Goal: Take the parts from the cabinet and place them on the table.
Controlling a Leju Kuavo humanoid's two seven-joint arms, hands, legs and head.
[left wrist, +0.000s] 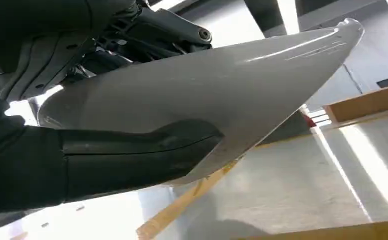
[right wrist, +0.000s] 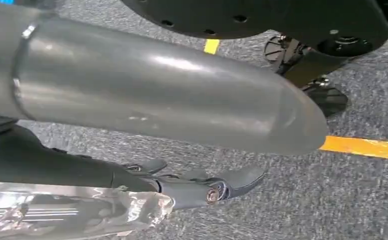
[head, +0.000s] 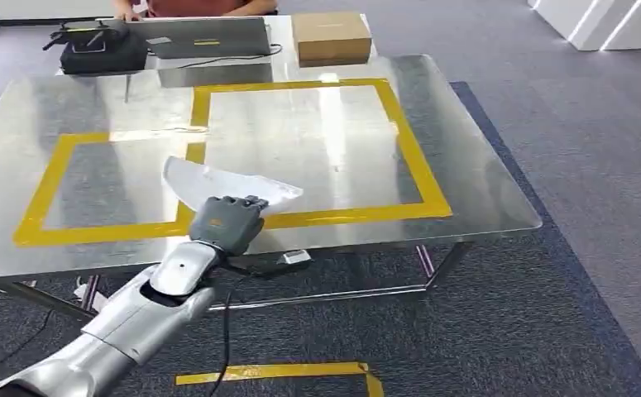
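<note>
**Part held over the counter's near edge, on its way to being set down**

The counter [head: 482, 190], a wide reflective metal top marked with yellow tape [head: 408, 141] in two adjoining rectangles, lies straight ahead. At its far side sit a laptop [head: 209, 35], a cardboard box [head: 331, 36] and a black bag [head: 102, 50], with a person [head: 209, 7] behind them.

The part [head: 217, 184], a long, curved, pale grey shell tapering to a point, sits over the near tape line where the two rectangles meet. Whether it already touches the counter or rides just above it cannot be told.

The left hand [head: 227, 223] is wrapped around the part's near edge: in the left wrist view the thumb [left wrist: 141, 155] presses across the shell's face, with darker fingers behind it.

The right hand [right wrist: 202, 187] hangs over grey carpet with its fingers stretched out, near some crinkled foil; whether it holds anything cannot be told.

The step in hand looks like placement. The next move probably calls for carrying the part left along the counter's near edge before lowering it until it rests flat, ideally inside a taped rectangle, then spreading the fingers and drawing the hand back without dragging the shell off the edge.
</note>
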